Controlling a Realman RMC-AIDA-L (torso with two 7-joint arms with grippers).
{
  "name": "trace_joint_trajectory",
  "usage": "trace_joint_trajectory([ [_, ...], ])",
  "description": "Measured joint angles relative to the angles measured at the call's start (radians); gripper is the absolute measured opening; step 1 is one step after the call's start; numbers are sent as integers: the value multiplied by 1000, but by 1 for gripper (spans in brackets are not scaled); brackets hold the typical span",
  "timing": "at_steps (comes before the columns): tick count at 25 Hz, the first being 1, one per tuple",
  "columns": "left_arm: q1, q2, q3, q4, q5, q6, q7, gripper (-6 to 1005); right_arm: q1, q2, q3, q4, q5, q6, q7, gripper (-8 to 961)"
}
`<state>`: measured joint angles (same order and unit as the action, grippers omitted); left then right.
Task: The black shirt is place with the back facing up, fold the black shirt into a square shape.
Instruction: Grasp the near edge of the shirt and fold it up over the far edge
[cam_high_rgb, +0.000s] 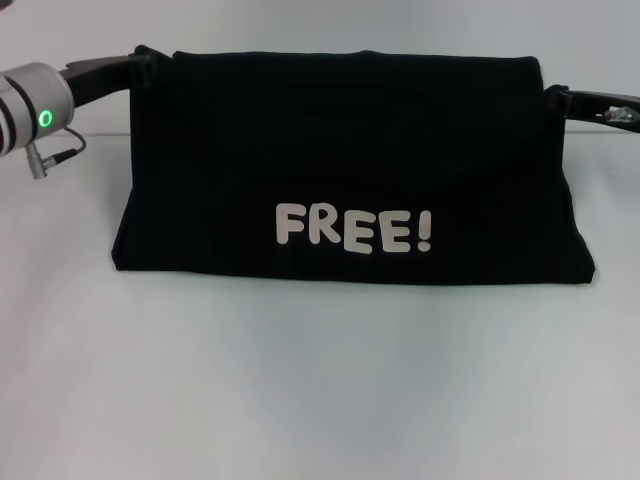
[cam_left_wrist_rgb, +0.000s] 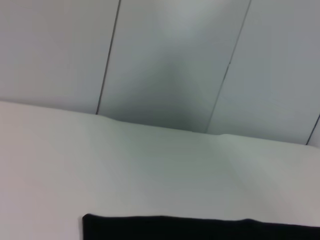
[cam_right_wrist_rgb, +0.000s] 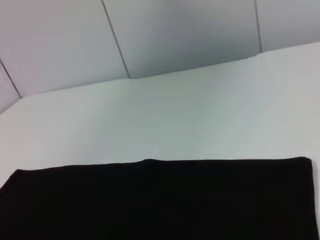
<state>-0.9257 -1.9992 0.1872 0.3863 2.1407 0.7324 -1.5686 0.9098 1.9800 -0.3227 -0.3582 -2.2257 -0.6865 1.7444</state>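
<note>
An upper layer of the black shirt (cam_high_rgb: 350, 150) is lifted and hangs like a slope toward me, its near edge resting on the white table (cam_high_rgb: 320, 380). White letters "FREE!" (cam_high_rgb: 354, 228) show on the side facing me. My left gripper (cam_high_rgb: 148, 62) holds the lifted layer's left corner and my right gripper (cam_high_rgb: 552, 97) holds its right corner; fabric covers most of both grippers' tips. The cloth is stretched fairly straight between them. A strip of the black shirt (cam_left_wrist_rgb: 200, 229) fills the edge of the left wrist view, and a wider band of the shirt (cam_right_wrist_rgb: 160, 200) shows in the right wrist view.
The left arm's grey wrist with a green light (cam_high_rgb: 45, 118) and a cable reaches in from the left. White tabletop extends in front of the shirt and beyond it. A grey panelled wall (cam_left_wrist_rgb: 165, 60) stands behind the table.
</note>
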Motion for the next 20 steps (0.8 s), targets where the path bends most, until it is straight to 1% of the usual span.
trace_joint_trajectory([
  [1, -3, -5, 0, -17, 0, -28, 6, 82, 0, 0, 0, 4, 0, 5, 0, 32],
  [4, -3, -10, -1, -43, -1, -54, 26, 82, 1, 1, 0, 32, 1, 38, -3, 32],
  [5, -3, -16, -2, -58, -3, -72, 37, 82, -1, 2, 0, 40, 1, 49, -5, 32],
  [7, -1, -26, -2, -69, -4, -90, 45, 82, -7, 7, 0, 51, 1, 67, -7, 32],
  [11, 12, -55, -1, -76, -4, -132, 65, 81, -24, 24, 6, 53, 2, 81, -5, 32],
  [15, 17, -70, 0, -77, -4, -153, 74, 81, -36, 34, 7, 54, 28, 77, -2, 31],
  [18, 18, -80, 1, -78, 1, -154, 80, 82, -40, 41, 2, 51, 42, 72, -7, 98],
  [20, 18, -83, 3, -79, 4, -155, 87, 102, -40, 44, 1, 48, 43, 72, -8, 142],
])
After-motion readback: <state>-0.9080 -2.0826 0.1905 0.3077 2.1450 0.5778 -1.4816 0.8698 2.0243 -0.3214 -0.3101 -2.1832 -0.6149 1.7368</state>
